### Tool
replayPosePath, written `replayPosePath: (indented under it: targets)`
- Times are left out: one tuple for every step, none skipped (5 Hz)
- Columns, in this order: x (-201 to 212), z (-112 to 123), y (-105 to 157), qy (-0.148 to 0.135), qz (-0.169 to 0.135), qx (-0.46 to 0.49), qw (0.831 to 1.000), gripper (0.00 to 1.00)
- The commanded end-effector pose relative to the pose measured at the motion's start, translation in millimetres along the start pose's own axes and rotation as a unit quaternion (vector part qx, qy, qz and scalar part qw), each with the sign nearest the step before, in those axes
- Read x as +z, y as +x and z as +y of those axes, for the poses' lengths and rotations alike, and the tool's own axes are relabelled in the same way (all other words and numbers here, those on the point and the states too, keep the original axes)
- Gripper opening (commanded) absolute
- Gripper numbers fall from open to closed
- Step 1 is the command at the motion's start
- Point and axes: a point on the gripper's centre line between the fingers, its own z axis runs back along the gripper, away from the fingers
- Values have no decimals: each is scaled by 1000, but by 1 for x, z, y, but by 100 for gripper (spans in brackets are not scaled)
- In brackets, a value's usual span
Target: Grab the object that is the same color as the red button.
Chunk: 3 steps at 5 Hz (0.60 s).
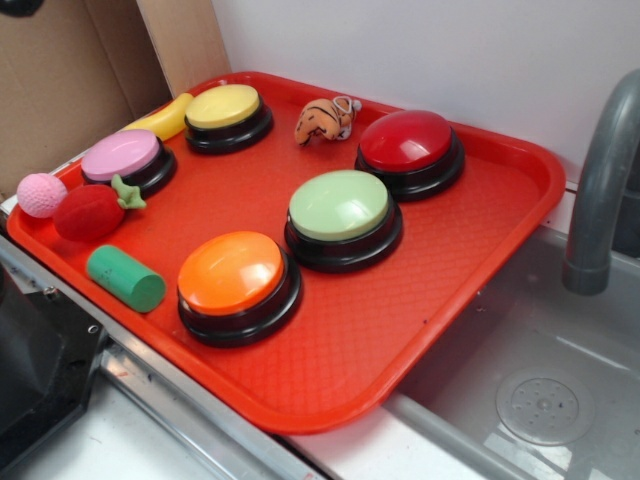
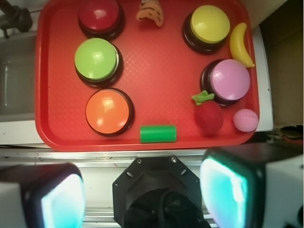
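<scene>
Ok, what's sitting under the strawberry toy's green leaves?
The strawberry toy lies on the red tray; its leaves touch the pink button's black base. Whatever is beneath the toy itself is covered.

fuzzy strawberry toy [image 1: 88,212], glossy red button [image 1: 406,140]

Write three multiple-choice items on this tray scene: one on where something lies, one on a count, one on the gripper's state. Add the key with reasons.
1. The red strawberry toy lies nearest which button?
A. the pink button
B. the red button
C. the green button

2. How many dome buttons stand on the red tray?
A. three
B. five
C. seven

3. What is the gripper doing?
A. shut on the green cylinder
B. shut on the banana
C. open, holding nothing

Key: 1 A, its leafy stem almost touches the pink button's base. 2 B, yellow, pink, red, green and orange. 3 C, the wrist view shows both fingers spread wide at the near edge, nothing between them.
</scene>
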Motion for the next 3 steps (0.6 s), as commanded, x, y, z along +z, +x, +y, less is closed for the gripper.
replayPosePath:
  targets:
    - [0, 0, 0, 0, 0, 0, 1000, 100]
    - [-18, 18, 0, 5, 2, 23, 1000, 100]
    - [-41, 36, 1, 14, -9, 57, 998, 100]
